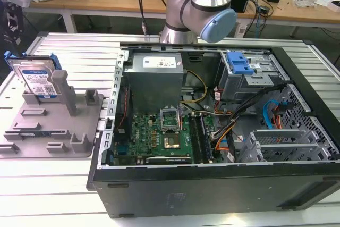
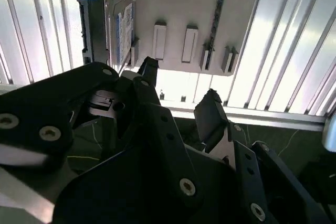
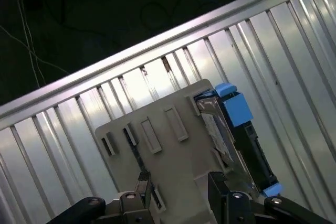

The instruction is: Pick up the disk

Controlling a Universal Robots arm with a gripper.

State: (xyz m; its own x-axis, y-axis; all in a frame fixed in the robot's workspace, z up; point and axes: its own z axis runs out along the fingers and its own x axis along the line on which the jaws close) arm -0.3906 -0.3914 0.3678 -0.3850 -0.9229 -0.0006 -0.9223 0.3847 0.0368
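I judge this to be the approach: nothing is gripped yet. The ribbed aluminium surface (image 1: 64,51) carries an open black computer case (image 1: 212,184) and, on the exterior view's left, a matte grey plastic holder (image 1: 53,131) with blocky slots. The disk (image 1: 37,81) stands on edge in that holder, a flat silver metal slab with a white-and-blue label and a blue plastic bracket (image 3: 233,106) along its side. In the second wrist view my jaws are spread and empty, their black fingertips (image 2: 148,65) near the disk (image 2: 118,24) but apart from it. A grasp calls for lining them across its thin faces.
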